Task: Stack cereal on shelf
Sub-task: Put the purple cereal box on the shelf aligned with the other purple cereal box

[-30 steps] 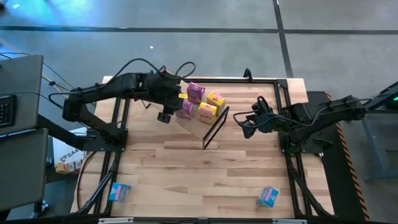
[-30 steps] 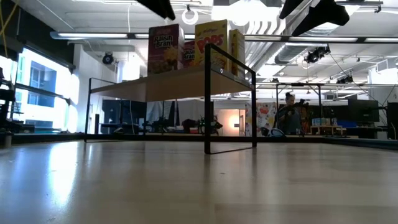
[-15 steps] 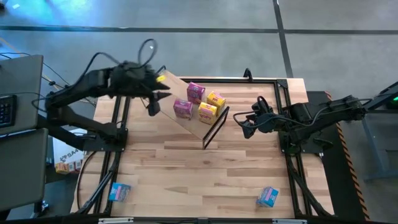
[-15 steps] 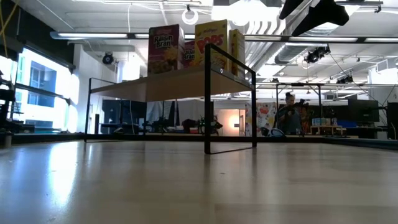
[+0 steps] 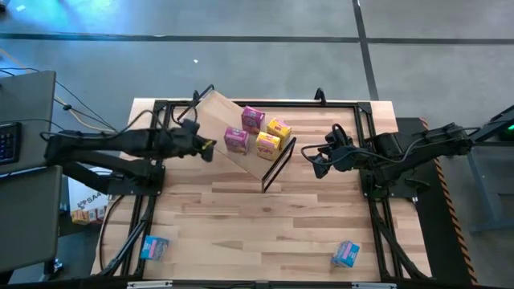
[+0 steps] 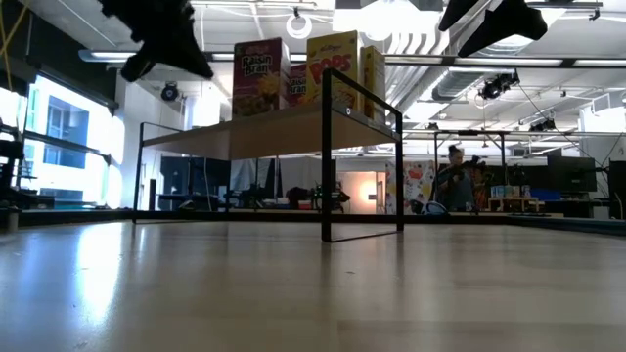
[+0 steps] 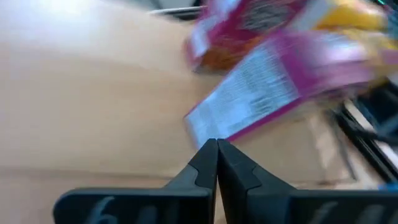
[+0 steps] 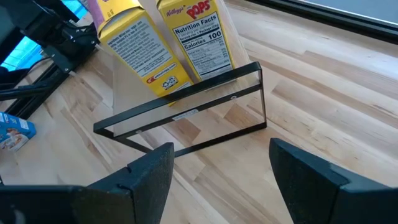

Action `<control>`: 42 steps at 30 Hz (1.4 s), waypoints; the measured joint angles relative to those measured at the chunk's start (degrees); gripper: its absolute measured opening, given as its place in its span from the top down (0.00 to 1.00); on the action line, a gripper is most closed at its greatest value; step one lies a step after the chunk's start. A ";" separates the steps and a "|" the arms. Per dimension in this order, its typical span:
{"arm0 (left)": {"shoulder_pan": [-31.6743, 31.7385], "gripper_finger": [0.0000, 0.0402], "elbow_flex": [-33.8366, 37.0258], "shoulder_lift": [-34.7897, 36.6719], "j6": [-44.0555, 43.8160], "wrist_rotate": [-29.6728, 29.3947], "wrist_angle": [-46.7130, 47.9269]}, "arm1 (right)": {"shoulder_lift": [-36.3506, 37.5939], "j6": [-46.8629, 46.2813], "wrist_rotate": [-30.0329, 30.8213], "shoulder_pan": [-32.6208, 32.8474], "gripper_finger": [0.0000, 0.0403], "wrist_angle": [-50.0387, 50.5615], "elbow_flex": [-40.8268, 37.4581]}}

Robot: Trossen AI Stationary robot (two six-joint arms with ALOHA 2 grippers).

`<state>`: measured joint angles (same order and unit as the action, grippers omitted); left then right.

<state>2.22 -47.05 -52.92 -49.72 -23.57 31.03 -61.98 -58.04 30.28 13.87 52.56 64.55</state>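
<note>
The shelf (image 5: 215, 116), a light board on a black wire frame, stands at the table's far middle. Two magenta cereal boxes (image 5: 236, 140) and two yellow ones (image 5: 267, 144) stand upright on it on their bottoms. My left gripper (image 5: 206, 148) is shut on nothing, just off the shelf's left side. In the left wrist view its fingers (image 7: 217, 155) point at a magenta box (image 7: 261, 87) ahead. My right gripper (image 5: 315, 163) waits open to the right of the shelf, facing the yellow boxes (image 8: 140, 53) and the frame (image 8: 186, 112).
Two light blue cereal boxes lie on the tabletop near its front edge, one at the left (image 5: 153, 247) and one at the right (image 5: 346, 254). A black frame runs around the table's edges (image 5: 161, 160). Bare wood lies between the shelf and the front edge.
My left gripper has drawn back from the magenta box on the shelf, gone toward the table's left edge, and come down beside the shelf's left side. The four boxes on the shelf have stayed in place.
</note>
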 joint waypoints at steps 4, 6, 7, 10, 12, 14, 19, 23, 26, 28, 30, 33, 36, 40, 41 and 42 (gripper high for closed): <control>-1.43 1.00 3.57 -1.26 -6.72 -1.75 -4.28 | 0.00 0.32 0.53 0.00 0.36 0.03 0.00; -1.66 1.00 3.76 -2.30 -7.25 -1.16 -5.77 | 0.00 1.32 1.25 0.00 0.36 0.22 0.00; -1.67 1.00 3.76 -2.72 -7.29 -0.89 -6.43 | 0.00 1.56 1.52 -0.02 0.36 0.30 0.00; -1.64 1.00 3.76 -4.14 -8.49 -0.66 -9.71 | -0.02 1.60 2.84 0.00 0.36 0.59 0.00; -1.64 1.00 3.74 -5.24 -8.51 -0.02 -12.54 | -0.02 1.57 3.10 -0.02 0.36 0.90 0.00; -1.64 1.00 3.74 -6.56 -8.05 0.81 -13.92 | -0.02 1.57 3.08 0.00 0.36 1.31 0.00; -1.48 1.00 3.74 -8.73 -6.96 0.93 -15.34 | -0.02 1.55 3.06 -0.01 0.36 1.57 0.00; -0.77 1.00 3.74 -9.96 -5.86 1.33 -18.42 | -0.02 1.55 3.04 0.00 0.36 1.59 0.00; 0.15 1.00 3.74 -10.58 -5.19 2.03 -19.20 | -0.02 1.55 3.10 -0.01 0.36 1.60 0.00; 0.83 1.00 3.74 -10.79 -4.37 2.07 -19.98 | -0.02 1.55 3.10 0.00 0.36 1.60 0.00; 1.56 1.00 3.74 -10.97 -3.34 2.07 -21.40 | -0.02 1.55 3.13 0.00 0.36 1.60 0.00; 3.10 1.00 3.74 -10.92 -1.28 2.84 -22.73 | -0.02 1.55 3.21 -0.01 0.36 1.59 0.00; 4.78 1.00 3.74 -9.73 1.32 5.16 -19.55 | -0.02 1.40 3.16 0.00 0.36 1.58 0.00; 6.07 1.00 3.63 -4.19 1.71 5.42 -12.10 | -0.02 1.47 3.15 -0.02 0.36 1.55 0.00; 5.95 1.00 3.73 -3.00 0.66 6.00 -10.13 | -0.02 1.49 3.17 -0.01 0.36 1.53 0.00; 5.44 1.00 3.74 -2.17 -0.95 7.09 -9.45 | -0.02 1.51 3.19 0.00 0.36 1.53 0.00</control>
<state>7.67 -43.31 -55.09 -50.67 -16.48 21.58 -62.00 -56.53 33.47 13.87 54.08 64.55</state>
